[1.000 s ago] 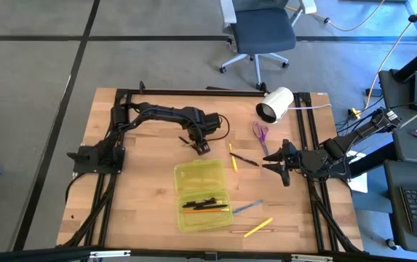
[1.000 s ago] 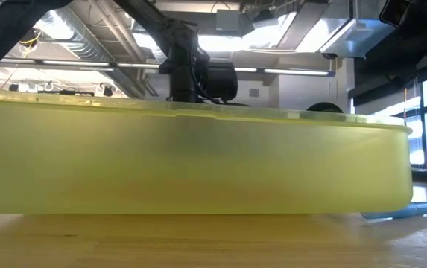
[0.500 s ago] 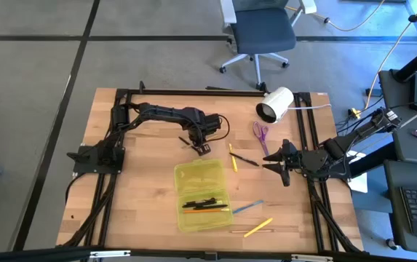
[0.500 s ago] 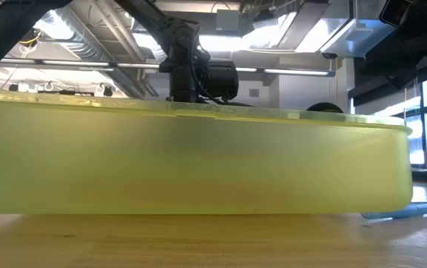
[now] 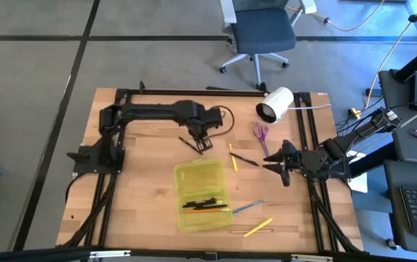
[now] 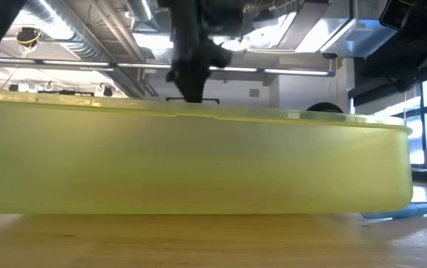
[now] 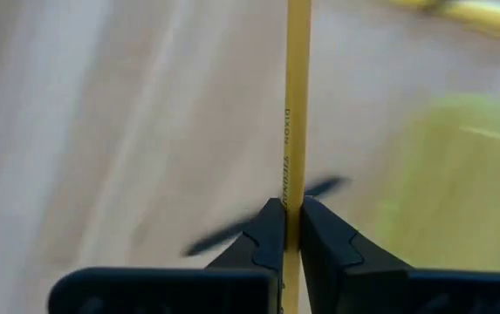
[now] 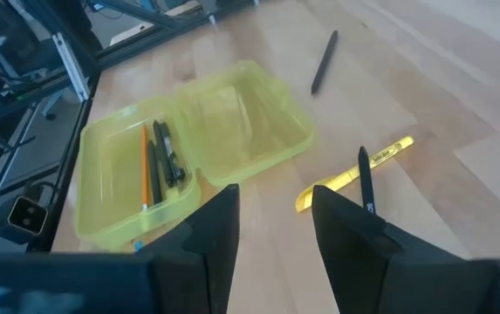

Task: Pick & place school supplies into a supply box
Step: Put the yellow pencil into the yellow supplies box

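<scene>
My left gripper hangs over the table's far middle, beyond the open yellow-green supply box, shut on a yellow pencil. A black pen lies on the wood under it. One half of the box holds several pens. A yellow marker with a black pen across it, purple scissors, a blue pen and a yellow pen lie on the table. My right gripper waits open at the right, empty. My left gripper pinches the yellow pencil's shaft between its two fingertips, which lie across it. Both pencil ends run out of the wrist view. The fingers come from above, pointing down. The pencil is lifted clear of the wood.
A white cylinder lies at the far right by the black frame rails. In the low view the box's wall fills the picture, with the blue pen beside it. Bare wood shows in front of the box.
My left gripper has gone up from behind the box's rim, and its arm has stretched out straighter along the far edge. My right gripper has kept still.
</scene>
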`<state>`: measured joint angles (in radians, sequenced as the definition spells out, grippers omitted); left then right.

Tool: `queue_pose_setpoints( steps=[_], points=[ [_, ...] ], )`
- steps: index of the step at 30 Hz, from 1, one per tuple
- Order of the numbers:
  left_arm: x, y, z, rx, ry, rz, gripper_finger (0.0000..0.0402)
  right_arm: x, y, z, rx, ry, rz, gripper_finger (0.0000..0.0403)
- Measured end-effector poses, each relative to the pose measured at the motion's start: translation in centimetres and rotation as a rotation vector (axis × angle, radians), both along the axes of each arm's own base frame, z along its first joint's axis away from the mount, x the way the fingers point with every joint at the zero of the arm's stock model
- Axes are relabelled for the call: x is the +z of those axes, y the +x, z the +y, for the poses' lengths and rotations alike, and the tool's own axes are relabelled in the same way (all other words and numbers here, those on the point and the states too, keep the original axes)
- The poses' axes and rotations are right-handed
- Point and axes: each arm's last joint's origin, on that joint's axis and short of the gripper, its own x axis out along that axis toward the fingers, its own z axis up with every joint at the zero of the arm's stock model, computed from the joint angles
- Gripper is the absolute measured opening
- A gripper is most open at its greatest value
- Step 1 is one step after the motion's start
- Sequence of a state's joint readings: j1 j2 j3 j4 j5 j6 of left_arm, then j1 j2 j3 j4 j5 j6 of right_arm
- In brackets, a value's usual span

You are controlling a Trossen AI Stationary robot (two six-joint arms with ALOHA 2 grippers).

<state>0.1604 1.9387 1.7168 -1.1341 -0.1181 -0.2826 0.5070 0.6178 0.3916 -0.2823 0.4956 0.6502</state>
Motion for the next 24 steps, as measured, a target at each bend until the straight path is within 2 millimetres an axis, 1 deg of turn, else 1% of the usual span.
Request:
queue_pose_setpoints(
  steps=[5, 8, 11, 15, 20, 24],
  points=[
    [2.6, 0.6, -6.3, -0.089, -0.053, -0.102, 0.0010, 0.0, 0.0, 0.0, 0.001, -0.001, 0.001, 0.0149],
    [2.9, 0.6, -10.2, -0.137, -0.074, -0.127, 0.0010, 0.0, 0.0, 0.0, 0.001, -0.001, 0.001, 0.0149],
    [2.3, 0.6, -13.8, -0.165, -0.097, -0.127, 0.0011, 0.0, 0.0, 0.0, 0.001, -0.001, 0.001, 0.0149],
    [1.3, 0.7, -17.5, -0.170, -0.130, -0.148, 0.0011, 0.0, 0.0, 0.0, 0.001, -0.001, 0.002, 0.0149],
    [-0.7, 1.2, -20.7, -0.248, -0.142, -0.153, 0.0011, 0.0, 0.0, 0.0, 0.001, 0.000, 0.001, 0.0149],
    [-2.7, 1.7, -22.3, -0.259, -0.176, -0.116, 0.0011, 0.0, 0.0, 0.0, 0.001, 0.000, 0.001, 0.0149]
  ],
)
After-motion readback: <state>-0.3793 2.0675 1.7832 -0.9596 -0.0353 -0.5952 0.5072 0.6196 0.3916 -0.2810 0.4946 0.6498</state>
